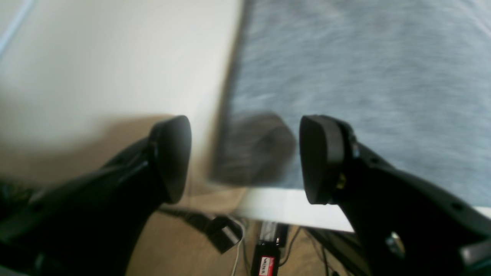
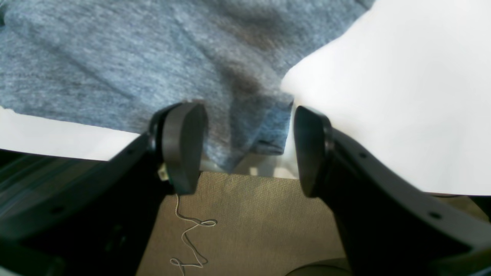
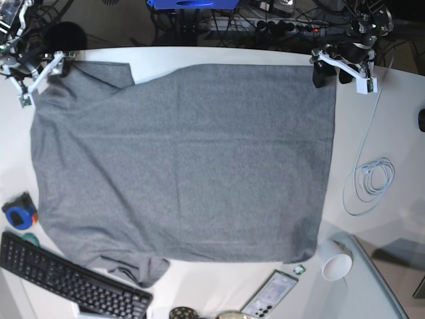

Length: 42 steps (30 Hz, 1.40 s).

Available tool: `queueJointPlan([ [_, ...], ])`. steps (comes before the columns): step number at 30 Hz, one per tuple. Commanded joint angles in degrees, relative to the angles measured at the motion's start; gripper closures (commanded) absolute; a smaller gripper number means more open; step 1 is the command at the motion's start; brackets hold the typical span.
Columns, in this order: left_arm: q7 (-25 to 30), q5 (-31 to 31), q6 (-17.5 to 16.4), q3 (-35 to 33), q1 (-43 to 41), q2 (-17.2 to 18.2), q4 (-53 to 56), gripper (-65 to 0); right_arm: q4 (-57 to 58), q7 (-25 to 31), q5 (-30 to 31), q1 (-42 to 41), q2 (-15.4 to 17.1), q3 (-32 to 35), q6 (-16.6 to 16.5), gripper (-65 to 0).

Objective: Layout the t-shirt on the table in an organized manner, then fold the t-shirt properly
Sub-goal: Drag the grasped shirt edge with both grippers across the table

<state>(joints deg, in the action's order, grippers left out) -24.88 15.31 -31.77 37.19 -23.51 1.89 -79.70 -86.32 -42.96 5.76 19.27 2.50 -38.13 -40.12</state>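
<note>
Heather-grey cotton t-shirt (image 3: 186, 166) spread flat across white tabletop (image 3: 392, 119), left gripper (image 1: 245, 159) and right gripper (image 2: 249, 147) both spread apart, empty, at far corners.

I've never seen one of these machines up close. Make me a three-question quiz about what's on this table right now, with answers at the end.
1. True or false: the t-shirt lies spread flat on the table.
2. Which lies nearest the coiled white cable? A) keyboard B) white cup C) tape measure
3. Fill in: the left end effector and right end effector both stand ____, at the t-shirt's far corners.

Key: 1 true. 2 B. 3 open, with nothing gripped between the pads.
</note>
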Motion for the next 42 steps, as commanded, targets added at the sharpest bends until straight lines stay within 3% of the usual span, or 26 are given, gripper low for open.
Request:
queueJointPlan([
  [1,-1.4,-0.3,-0.2,-0.8,-0.4,0.1,0.2,-42.6,-0.8,0.5,0.4,0.1,0.6,-0.1,0.1,-35.6],
  [4,-1.4,-0.3,-0.2,-2.1,-0.4,0.1,1.0,-42.3,-0.8,0.5,0.4,0.1,0.6,-0.1,0.1,-34.2],
  [6,-1.4,-0.3,-0.2,-2.0,-0.3,0.0,1.0,-36.0,-0.8,0.5,0.4,0.2,0.6,-0.1,0.1,-25.8],
  [10,-1.4,-0.3,-0.2,-1.6,-0.4,0.0,0.2,0.0,-1.3,0.4,0.4,0.2,0.5,-0.1,0.1,-3.8],
  [11,-1.4,-0.3,-0.2,-1.5,-0.4,0.1,0.1,0.0,-1.3,0.3,0.4,0.2,0.5,-0.1,0.1,-1.1],
  [19,-1.5,-0.3,-0.2,-1.5,-3.4,0.0,-10.4,0.0,-8.3,-6.6,0.4,0.3,0.4,-0.1,0.1,-0.8],
  [26,-10.1,-0.3,-0.1,-1.5,-4.1,0.0,-19.5,0.0,-16.0,-17.5,0.4,-0.1,0.4,1.4,0.1,-0.8],
  [31,-11.7,-0.5,-0.1,-1.8,-3.0,0.0,-21.8,0.0,-20.4,-19.3,0.2,-1.2,0.5,5.9,0.1,-0.8],
  [38,-18.4,-0.7,-0.1,-1.9,4.4,0.2,-22.1,0.0,-20.2,-26.6,0.0,-10.6,1.7,10.7,0.1,-0.8],
  [42,-21.8,-0.8,-0.1,-2.0,10.2,0.2,-21.7,0.0,-13.6,-28.5,0.0,-18.3,3.6,15.0,0.1,-0.8],
])
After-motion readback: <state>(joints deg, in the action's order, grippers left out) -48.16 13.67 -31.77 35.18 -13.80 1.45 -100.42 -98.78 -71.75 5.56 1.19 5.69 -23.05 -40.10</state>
